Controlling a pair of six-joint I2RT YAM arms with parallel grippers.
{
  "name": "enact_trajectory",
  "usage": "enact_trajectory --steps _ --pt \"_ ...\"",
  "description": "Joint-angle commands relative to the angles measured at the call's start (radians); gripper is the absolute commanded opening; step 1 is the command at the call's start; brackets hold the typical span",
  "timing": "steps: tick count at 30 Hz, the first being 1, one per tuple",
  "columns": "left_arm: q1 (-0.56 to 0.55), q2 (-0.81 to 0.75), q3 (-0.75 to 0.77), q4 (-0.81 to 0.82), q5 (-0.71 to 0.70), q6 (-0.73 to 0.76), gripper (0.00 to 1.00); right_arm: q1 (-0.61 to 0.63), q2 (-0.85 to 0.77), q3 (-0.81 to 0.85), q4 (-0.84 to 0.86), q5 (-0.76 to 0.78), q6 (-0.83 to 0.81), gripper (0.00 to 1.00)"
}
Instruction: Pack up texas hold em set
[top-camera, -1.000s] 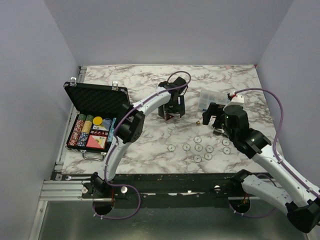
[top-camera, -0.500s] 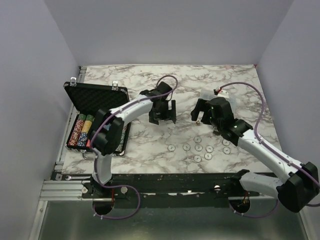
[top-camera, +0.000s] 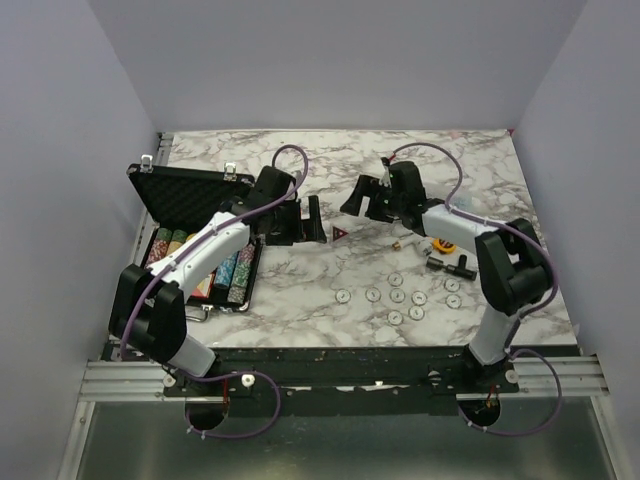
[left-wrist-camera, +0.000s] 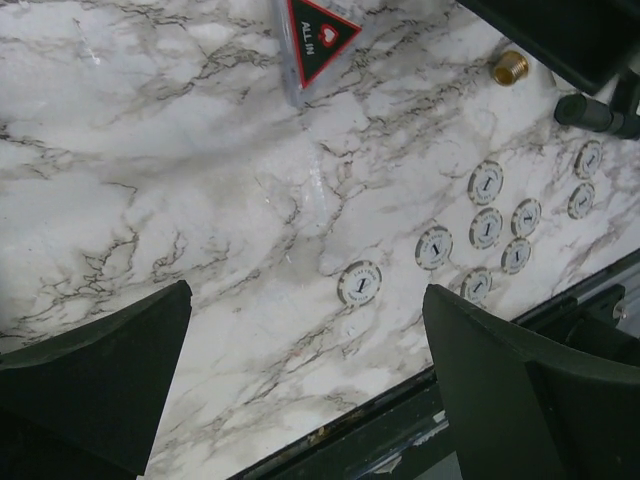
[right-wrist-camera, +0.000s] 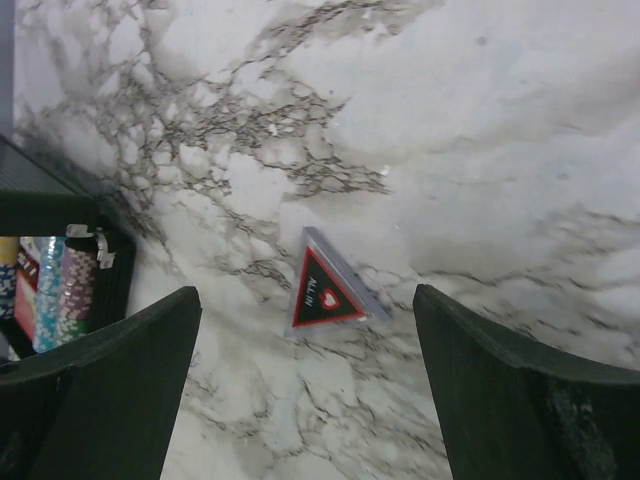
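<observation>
The black case lies open at the left, with rows of coloured chips inside; they also show in the right wrist view. My left arm partly hides the red card box. Several small white round chips lie loose at front centre and show in the left wrist view. A triangular "ALL IN" marker lies flat between the grippers; both wrist views show it. My left gripper is open and empty beside the case. My right gripper is open and empty just beyond the marker.
An orange ring and black tools lie right of centre. A small brass piece sits near them. The table's front edge and rail run just below the white chips.
My left gripper drew back left toward the case, uncovering the triangular marker. My right gripper swung left and farther back toward the table's middle.
</observation>
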Motion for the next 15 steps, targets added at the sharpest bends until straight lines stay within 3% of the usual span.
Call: enact_trajectory --steps 1,15 --pt "-0.004 -0.078 -0.051 0.029 0.094 0.060 0.98 -0.006 0.139 0.094 0.135 -0.222 -0.027 0.89" --pt "-0.003 -0.118 -0.054 0.024 -0.013 0.054 0.98 -0.011 0.402 0.133 0.376 -0.532 0.035 0.87"
